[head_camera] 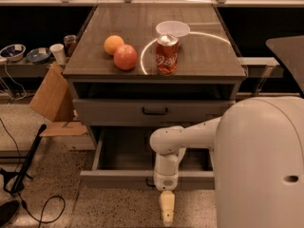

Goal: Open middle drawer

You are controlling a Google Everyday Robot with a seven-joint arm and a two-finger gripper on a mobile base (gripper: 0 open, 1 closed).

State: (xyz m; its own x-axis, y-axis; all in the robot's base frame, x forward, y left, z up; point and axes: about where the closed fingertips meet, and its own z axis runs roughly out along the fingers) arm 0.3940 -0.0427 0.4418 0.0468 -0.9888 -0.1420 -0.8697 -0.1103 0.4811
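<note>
The gripper [166, 208] hangs just in front of the middle drawer [114, 179], which stands pulled out. We cannot tell its grip. We judge the opening still under way; next, pull further out.

Fruit, a bowl and floor clutter around a red soda can [166, 54] on a wooden tabletop [209, 56].

A white bowl [173, 28] sits just behind the can. A red apple [125, 57] lies just left of the can, with an orange [113, 44] touching it, further left and behind. Far left of the can and lower, a side shelf [28, 69] carries a dark jar [70, 44], a white cup [58, 53], a grey dish [37, 55] and a pale dish [13, 52]. A cardboard box [51, 99] leans below-left of the can, and a black cable [42, 208] curls on the speckled floor [109, 208] beyond it. The claw [166, 208] hangs straight below the can, near the floor.
</note>
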